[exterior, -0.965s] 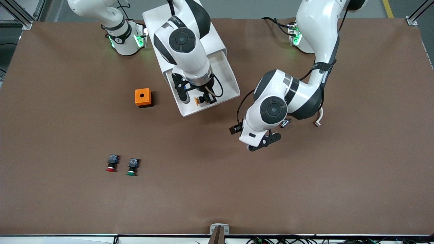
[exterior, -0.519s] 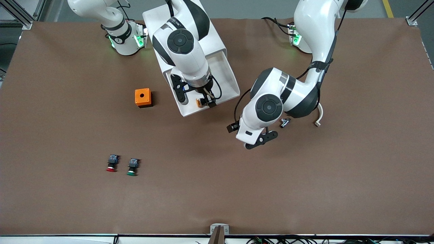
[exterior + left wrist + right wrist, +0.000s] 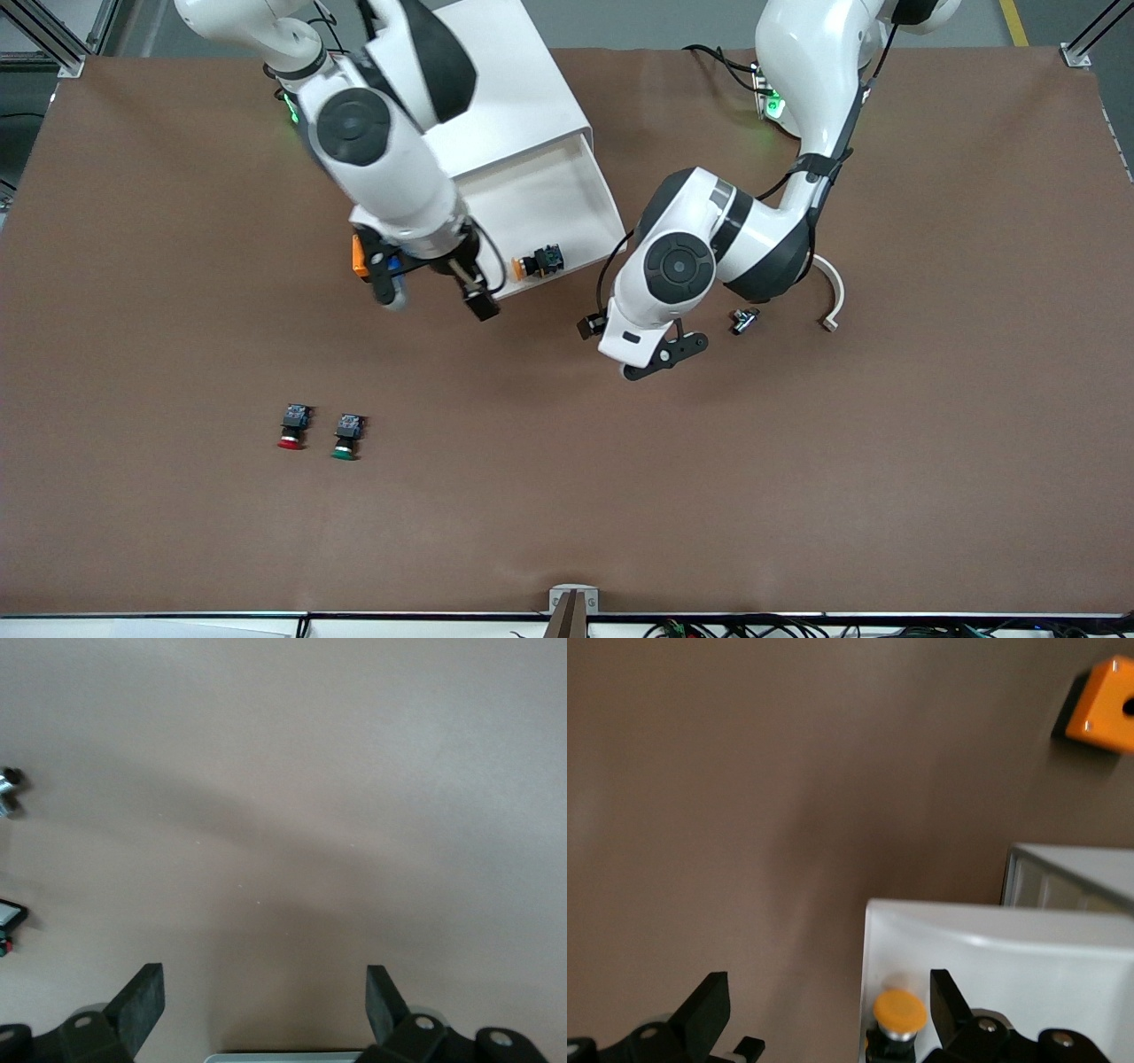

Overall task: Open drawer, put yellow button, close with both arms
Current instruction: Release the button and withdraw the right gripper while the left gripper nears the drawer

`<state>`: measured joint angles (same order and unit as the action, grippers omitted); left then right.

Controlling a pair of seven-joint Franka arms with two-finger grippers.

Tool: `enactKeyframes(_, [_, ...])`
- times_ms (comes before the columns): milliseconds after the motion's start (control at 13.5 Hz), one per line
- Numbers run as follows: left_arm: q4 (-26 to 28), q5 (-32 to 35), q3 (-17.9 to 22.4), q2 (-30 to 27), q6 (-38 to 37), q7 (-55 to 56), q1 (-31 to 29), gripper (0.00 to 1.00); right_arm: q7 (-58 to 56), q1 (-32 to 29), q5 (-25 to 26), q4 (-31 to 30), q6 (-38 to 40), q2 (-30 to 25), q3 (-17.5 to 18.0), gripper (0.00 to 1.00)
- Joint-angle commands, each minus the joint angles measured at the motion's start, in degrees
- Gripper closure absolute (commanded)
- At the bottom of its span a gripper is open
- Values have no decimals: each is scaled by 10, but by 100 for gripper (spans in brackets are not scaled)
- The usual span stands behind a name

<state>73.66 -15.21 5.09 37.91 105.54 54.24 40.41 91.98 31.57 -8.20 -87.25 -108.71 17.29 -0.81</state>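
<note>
Button-drop done: yellow button (image 3: 537, 262) lies in the drawer (image 3: 580, 190); right gripper (image 3: 434, 288) and left gripper (image 3: 645, 359), both wide and empty, should meet its front squarely and push evenly.

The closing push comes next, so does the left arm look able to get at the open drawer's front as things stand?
Probably yes. The left gripper hangs open over bare table beside the drawer, with nothing between them. The right gripper is open near the front's other end, and the yellow button lies inside.
</note>
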Motion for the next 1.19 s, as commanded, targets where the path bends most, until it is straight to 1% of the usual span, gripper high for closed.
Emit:
enactKeyframes(0, [0,11,2,1,10,10,15,0,-91,-41,1,12,40,-20,1,0])
enactKeyframes(148, [0,11,4,1,10,10,34,0,-193,-77,0,15,80,-33,1,0])
enactKeyframes(223, [0,11,4,-1,11,11,39,0,-256,-101,-1,15,103,-37,1,0])
enactKeyframes(297, [0,11,4,-1,10,17,47,0,-295,-129,-2,15,115,-42,1,0])
enactKeyframes(445, [0,11,3,-1,10,41,56,0,-391,-170,-1,13,131,-59,1,0])
enactKeyframes(742, [1,11,1,-4,0,77,99,0,-589,-256,-1,12,153,-81,-6,0])
enactKeyframes(965, [4,9,0,-3,-16,104,137,0,-702,-272,-1,12,183,-106,-39,0])
enactKeyframes(1039, [4,9,0,0,-17,116,149,0,-758,-275,5,11,204,-115,-47,0])
enactKeyframes(1113, [4,5,-1,0,-16,124,157,0,-795,-276,28,6,214,-131,-50,0])
